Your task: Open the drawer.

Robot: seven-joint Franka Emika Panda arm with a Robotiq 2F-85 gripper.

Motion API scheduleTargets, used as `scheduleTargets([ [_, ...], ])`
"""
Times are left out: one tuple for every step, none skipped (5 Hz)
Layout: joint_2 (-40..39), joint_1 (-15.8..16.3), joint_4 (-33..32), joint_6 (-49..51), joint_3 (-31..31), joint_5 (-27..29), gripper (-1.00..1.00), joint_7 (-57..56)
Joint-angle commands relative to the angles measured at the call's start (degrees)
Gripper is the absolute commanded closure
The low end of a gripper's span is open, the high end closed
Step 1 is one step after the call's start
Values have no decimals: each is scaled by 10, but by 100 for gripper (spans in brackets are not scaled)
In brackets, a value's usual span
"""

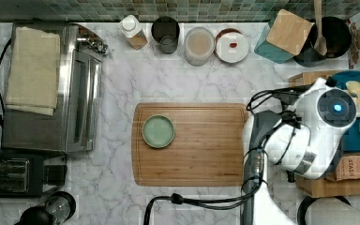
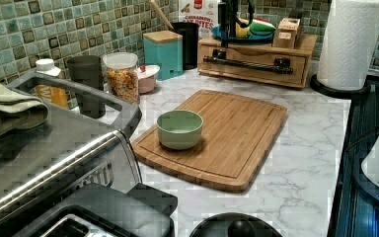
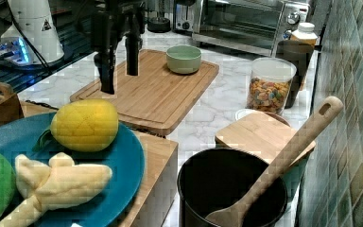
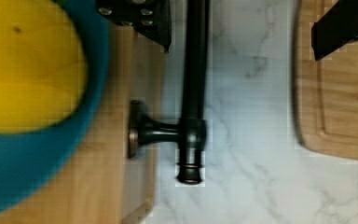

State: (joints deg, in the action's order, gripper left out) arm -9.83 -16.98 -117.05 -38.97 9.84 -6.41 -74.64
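Green mosaic tile wall [image 2: 79, 24]; white marble counter [image 1: 168, 84].

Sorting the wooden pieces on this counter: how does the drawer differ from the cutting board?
The drawer is a box standing at the tiled wall with a black bar handle across its front; the cutting board is a flat slab lying mid-counter, with no handle. The drawer unit carries a blue plate of toy food on top; the board holds a green bowl. Both are light wood.
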Motion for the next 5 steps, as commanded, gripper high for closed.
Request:
scheduleTargets([
  [5, -6, -17, -16, 5, 11, -100, 20],
  [37, 2, -69, -49, 6, 14, -100, 69],
  [35, 7, -83, -71, 11, 2, -100, 87],
  [13, 0, -82, -92, 16, -14, -100, 83],
  [13, -11, -121, -149, 20, -18, -100, 91],
])
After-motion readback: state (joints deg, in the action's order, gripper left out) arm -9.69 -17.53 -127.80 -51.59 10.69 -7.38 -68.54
